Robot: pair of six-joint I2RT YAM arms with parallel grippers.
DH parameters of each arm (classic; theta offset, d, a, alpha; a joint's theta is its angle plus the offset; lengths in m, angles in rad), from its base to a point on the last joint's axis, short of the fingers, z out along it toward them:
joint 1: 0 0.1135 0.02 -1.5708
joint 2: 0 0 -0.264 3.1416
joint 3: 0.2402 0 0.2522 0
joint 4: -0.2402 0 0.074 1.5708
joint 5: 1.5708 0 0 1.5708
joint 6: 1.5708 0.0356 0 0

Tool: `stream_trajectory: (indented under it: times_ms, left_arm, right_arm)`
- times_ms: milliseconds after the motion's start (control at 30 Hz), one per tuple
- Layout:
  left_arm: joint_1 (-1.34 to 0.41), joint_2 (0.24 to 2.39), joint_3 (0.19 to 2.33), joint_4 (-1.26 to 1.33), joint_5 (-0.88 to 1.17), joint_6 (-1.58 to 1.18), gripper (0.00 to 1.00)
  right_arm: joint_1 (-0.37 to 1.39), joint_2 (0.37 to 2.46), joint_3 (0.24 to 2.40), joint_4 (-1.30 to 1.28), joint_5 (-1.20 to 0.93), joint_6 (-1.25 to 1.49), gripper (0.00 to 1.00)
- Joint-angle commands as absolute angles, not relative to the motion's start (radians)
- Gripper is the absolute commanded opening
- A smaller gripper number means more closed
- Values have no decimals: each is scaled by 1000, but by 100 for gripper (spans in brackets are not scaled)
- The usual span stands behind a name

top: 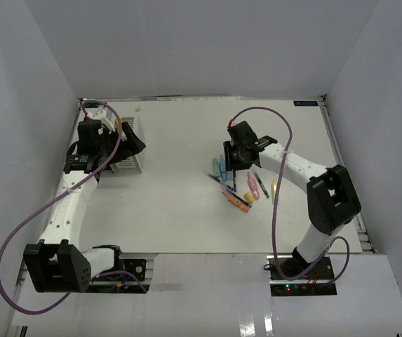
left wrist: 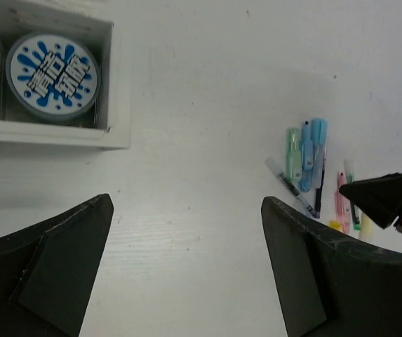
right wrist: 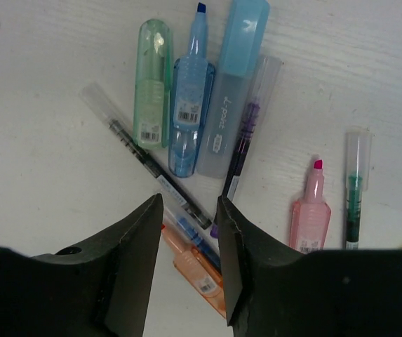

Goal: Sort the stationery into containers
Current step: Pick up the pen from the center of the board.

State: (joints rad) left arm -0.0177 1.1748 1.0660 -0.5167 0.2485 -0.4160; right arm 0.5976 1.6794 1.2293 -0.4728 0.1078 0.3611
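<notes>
**One piece binned, the heap waiting**

The tape roll is lying flat inside the white container, which is standing near the far-left corner of the table. It is the only piece of stationery showing in a container.

Everything else is lying loose in one cluster right of the table's middle, well apart from that container. A green marker, a blue marker and a pale blue marker are lying side by side and touching. A dark pen is slanting past their near ends, and a purple pen is resting against the pale blue one. A pink marker and a green pen are lying toward the table's right edge. An orange marker is lying on the cluster's near side.

The left gripper is hanging above the table just beside the white container, jaws spread wide and carrying nothing. The right gripper is hovering low over the cluster. Its jaws are partly drawn in but showing a clear gap, straddling a thin blue pen without visibly pinching it.

By my reading the sort is only beginning. One item is put away and the rest of the heap is waiting, with the right arm apparently lining up on its next piece.
</notes>
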Motion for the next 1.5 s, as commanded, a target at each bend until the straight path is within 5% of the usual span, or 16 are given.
stream_trajectory:
  times_ms: [0, 967, 1333, 1467]
  left_arm:
    - [-28, 1117, 1031, -571, 273, -405, 98]
    - [-107, 1155, 1045, -571, 279, -403, 98]
    - [-112, 1161, 1049, -571, 287, -407, 98]
    - [-112, 1167, 1057, -571, 301, -416, 98]
  right_arm:
    - [586, 1730, 1307, -479, 138, 390, 43]
    - [575, 1962, 1361, -488, 183, 449, 35]
    - [569, 1988, 1362, -489, 233, 456, 47]
    - [568, 1991, 1370, -489, 235, 440, 36]
